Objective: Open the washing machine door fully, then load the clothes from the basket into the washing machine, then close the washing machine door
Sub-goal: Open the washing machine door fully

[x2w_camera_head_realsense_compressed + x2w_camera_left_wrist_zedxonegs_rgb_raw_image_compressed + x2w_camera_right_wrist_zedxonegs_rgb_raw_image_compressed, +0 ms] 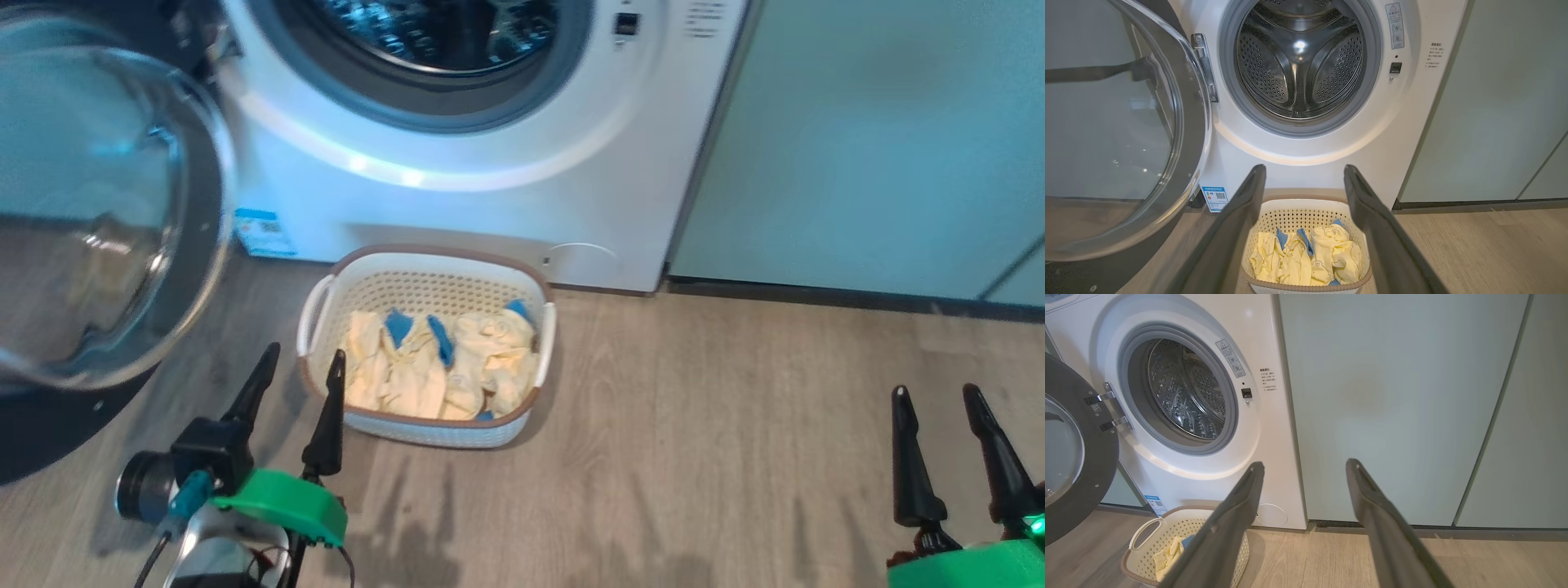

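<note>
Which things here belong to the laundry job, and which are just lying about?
Job: washing machine, its open door, basket, clothes inside it.
Just there: green cabinet panels, wooden floor, blue sticker.

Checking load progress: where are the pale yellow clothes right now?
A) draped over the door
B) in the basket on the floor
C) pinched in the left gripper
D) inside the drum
B: the clothes lie heaped in the basket before the washing machine.
</note>
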